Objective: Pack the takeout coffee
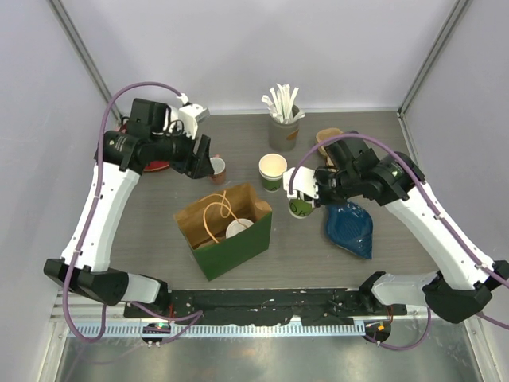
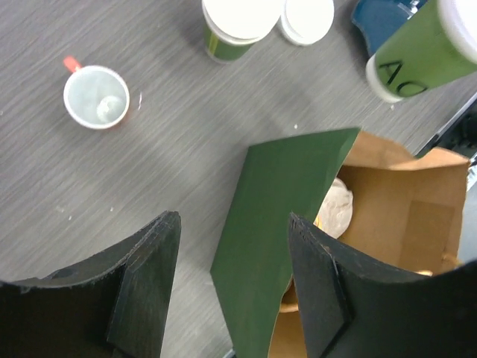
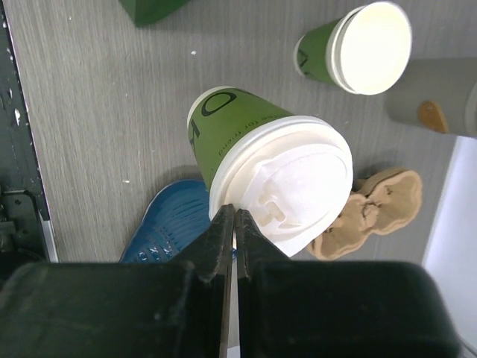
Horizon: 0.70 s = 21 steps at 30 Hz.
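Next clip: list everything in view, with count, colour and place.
lidded cup: 1, green with white lid, held tilted at the right
open cup: 1, green, cream inside, behind the bag
loose lid: 1, white, beside the open cup
paper bag: 1, green outside, brown inside, centre; round white top inside
small cup: 1, red and white, left of the open cup
stirrer holder: 1, grey, white sticks, back
leaf dish: 1, blue, right
lobed piece: 1, tan, back right
red item: 1, red, mostly hidden under the left arm
left gripper: 1, black, fingers apart over the bag's edge
right gripper: 1, black, fingers shut on the lidded cup's rim
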{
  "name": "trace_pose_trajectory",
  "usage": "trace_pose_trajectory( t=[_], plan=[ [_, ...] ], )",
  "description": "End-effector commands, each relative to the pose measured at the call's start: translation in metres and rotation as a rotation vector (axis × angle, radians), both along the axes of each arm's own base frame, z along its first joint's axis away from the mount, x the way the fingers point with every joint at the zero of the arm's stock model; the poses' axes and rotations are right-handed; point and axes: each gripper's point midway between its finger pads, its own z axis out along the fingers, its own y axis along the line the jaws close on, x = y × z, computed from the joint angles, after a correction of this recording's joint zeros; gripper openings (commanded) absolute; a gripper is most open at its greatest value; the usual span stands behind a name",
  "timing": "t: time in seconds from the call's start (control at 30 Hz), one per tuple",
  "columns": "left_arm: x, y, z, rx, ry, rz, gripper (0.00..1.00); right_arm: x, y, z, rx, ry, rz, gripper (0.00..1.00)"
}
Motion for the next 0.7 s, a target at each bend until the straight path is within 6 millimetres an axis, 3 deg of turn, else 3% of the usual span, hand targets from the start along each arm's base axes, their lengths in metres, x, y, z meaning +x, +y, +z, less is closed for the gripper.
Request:
trace_pose_trajectory(
  t=[0.0, 0.2, 0.3, 0.5, 0.67],
  plan=[
    [-0.018, 0.029, -0.004, 0.102, 0.002, 0.040, 0.63, -0.002, 0.008, 0.035, 0.029, -0.041, -0.061, 0.01],
    [-0.046, 0.051, 0.017, 0.166, -0.076, 0.056, 0.73, 0.004, 0.020, 0.071, 0.067, -0.134, -0.089, 0.01],
    [-0.062, 0.062, 0.016, 0.209, -0.082, 0.042, 0.76, 0.005, 0.023, 0.088, 0.091, -0.173, -0.092, 0.01],
    [-0.091, 0.066, -0.007, 0.242, 0.011, -0.029, 0.76, 0.004, 0.031, 0.109, 0.130, -0.220, -0.084, 0.01],
    [-0.096, 0.063, -0.033, 0.242, 0.104, -0.048, 0.74, 0.002, 0.041, 0.129, 0.151, -0.270, -0.060, 0.01]
  ],
)
